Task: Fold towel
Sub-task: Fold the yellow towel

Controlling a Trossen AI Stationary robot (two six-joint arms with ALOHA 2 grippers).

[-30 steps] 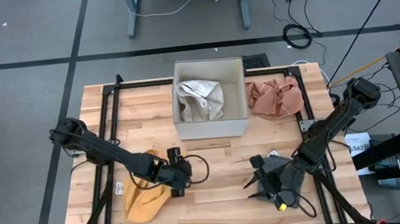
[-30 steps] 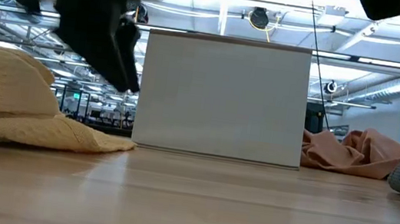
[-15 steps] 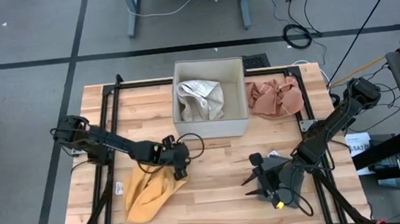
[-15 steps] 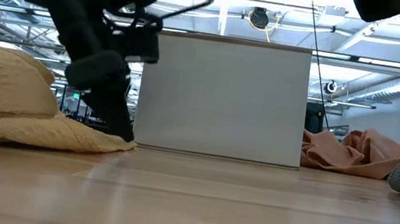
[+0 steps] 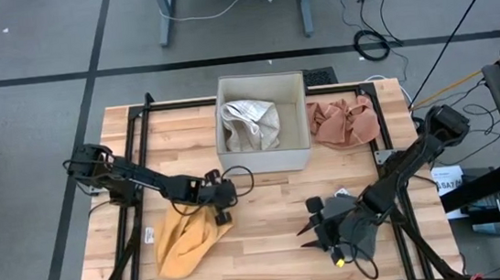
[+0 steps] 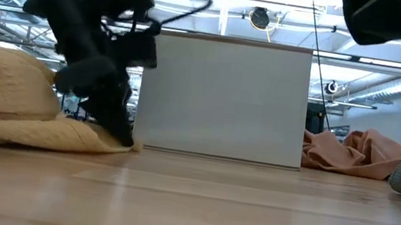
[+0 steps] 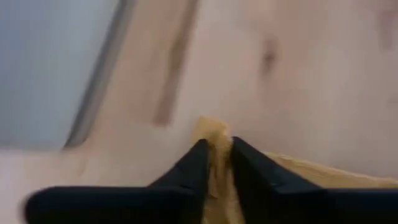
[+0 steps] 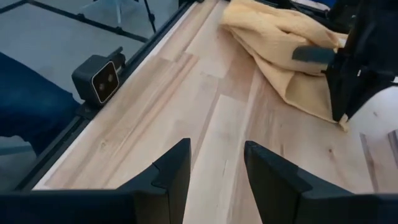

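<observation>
Since a moment ago our left gripper (image 5: 221, 213) has dropped from hovering over the yellow towel (image 5: 184, 243) to its far corner, near the white box (image 5: 266, 161), and its fingers (image 7: 196, 168) have pinched together on that corner, judging by cloth bunched between them in the left wrist view. We take the corner because lifting it lets the soft, crumpled, loosely woven cloth drape and fold over itself. Our right gripper (image 5: 312, 229) waits over bare wooden table (image 5: 270, 248) right of the towel, jaws apart and empty.
</observation>
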